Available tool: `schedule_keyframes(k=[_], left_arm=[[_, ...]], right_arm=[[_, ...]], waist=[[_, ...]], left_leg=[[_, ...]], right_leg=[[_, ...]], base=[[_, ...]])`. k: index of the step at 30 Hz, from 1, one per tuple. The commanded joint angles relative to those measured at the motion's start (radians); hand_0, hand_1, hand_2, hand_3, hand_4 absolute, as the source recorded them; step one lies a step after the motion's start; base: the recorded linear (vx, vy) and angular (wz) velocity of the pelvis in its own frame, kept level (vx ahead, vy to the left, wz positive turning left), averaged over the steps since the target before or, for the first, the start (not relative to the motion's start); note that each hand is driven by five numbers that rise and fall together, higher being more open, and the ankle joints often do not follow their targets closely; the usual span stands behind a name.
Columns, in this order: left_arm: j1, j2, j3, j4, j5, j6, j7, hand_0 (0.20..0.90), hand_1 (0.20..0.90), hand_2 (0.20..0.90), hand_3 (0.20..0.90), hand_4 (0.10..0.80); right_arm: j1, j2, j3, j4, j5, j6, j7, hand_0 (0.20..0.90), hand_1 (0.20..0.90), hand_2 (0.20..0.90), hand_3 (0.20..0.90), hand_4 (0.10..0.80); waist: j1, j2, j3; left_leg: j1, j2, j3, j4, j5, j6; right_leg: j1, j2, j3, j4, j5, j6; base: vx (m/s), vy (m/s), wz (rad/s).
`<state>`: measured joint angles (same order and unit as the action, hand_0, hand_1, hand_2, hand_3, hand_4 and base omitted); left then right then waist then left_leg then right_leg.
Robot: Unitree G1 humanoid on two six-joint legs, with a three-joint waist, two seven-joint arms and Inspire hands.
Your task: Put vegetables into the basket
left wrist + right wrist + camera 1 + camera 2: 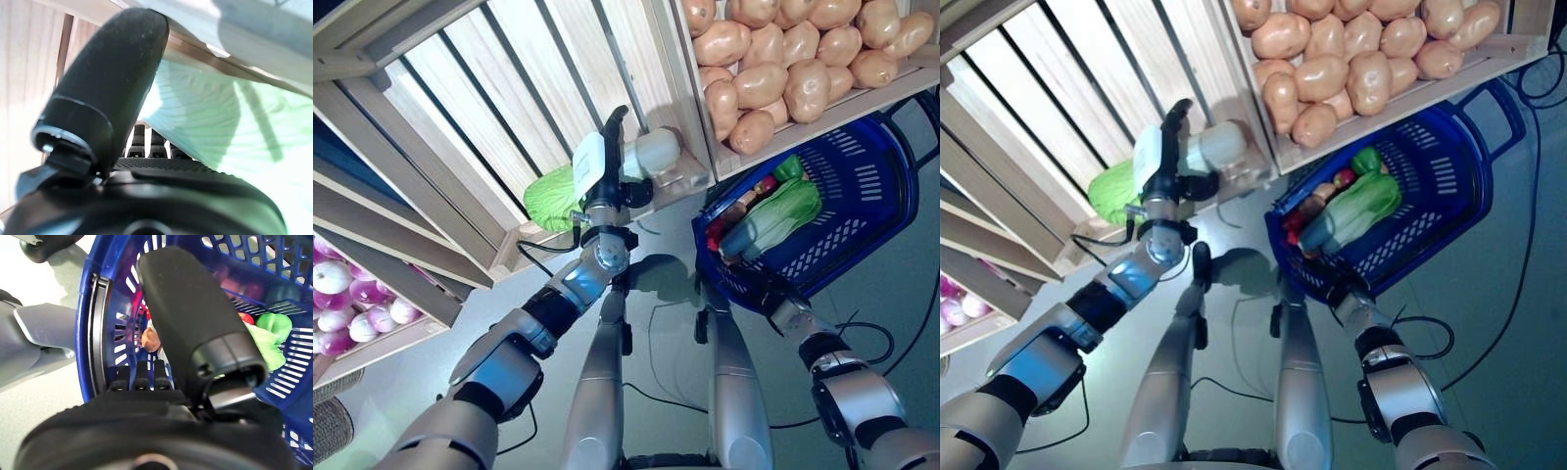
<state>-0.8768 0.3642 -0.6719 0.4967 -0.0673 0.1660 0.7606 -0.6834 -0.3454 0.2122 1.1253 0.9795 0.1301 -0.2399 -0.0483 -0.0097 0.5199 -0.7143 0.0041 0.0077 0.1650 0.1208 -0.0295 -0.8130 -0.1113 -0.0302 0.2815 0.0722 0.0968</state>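
My left hand (607, 174) reaches up to the lower shelf of the wooden stand (509, 88). It is right beside a green cabbage (548, 198). In the left wrist view its thumb (107, 83) stands straight and its fingers lie against the pale green cabbage (210, 117), not curled round it. A pale rounded thing (656, 152) lies on the shelf edge on the hand's other side. The blue basket (867, 186) stands on the floor and holds a long leafy green vegetable (775, 220), a green pepper and red pieces. My right hand (195, 323) is open, with straight fingers along the basket's near wall.
A crate of potatoes (783, 69) juts out above the basket's far rim. A shelf with purple-white round vegetables (352, 294) is at the far left. Grey floor lies between the stand and the basket.
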Motion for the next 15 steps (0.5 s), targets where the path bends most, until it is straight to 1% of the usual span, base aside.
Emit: schedule_keyframes(k=[1, 8, 15], left_arm=[[-0.152, -0.086, 0.018, 0.083, 0.017, -0.058, -0.035, 0.3, 0.3, 0.3, 0.3, 0.4], [-0.172, -0.087, 0.005, 0.089, 0.045, -0.046, -0.048, 0.3, 0.3, 0.3, 0.3, 0.4], [-0.181, -0.082, -0.002, 0.095, 0.057, -0.058, -0.044, 0.3, 0.3, 0.3, 0.3, 0.4]], right_arm=[[0.026, -0.006, 0.044, -0.002, -0.044, 0.025, -0.034, 0.9, 0.9, 0.9, 0.9, 0.8], [0.031, 0.001, 0.048, 0.0, -0.045, 0.022, -0.041, 0.9, 0.9, 0.9, 0.9, 0.8], [0.034, 0.005, 0.047, 0.016, -0.058, 0.006, -0.032, 0.9, 0.9, 0.9, 0.9, 0.8]], waist=[[-0.037, -0.001, 0.0], [-0.041, -0.003, 0.0], [-0.043, 0.001, 0.0]], left_leg=[[-0.052, -0.037, 0.047, 0.048, -0.016, -0.005], [-0.046, -0.035, 0.047, 0.045, -0.016, -0.007], [-0.039, -0.033, 0.05, 0.04, -0.017, -0.007]], right_leg=[[0.029, 0.102, -0.058, -0.01, 0.023, -0.045], [0.035, 0.102, -0.058, -0.014, 0.025, -0.045], [0.041, 0.099, -0.058, -0.017, 0.022, -0.045]], base=[[-0.003, -0.015, 0.04], [0.0, -0.002, 0.0], [0.0, 0.0, 0.0]])
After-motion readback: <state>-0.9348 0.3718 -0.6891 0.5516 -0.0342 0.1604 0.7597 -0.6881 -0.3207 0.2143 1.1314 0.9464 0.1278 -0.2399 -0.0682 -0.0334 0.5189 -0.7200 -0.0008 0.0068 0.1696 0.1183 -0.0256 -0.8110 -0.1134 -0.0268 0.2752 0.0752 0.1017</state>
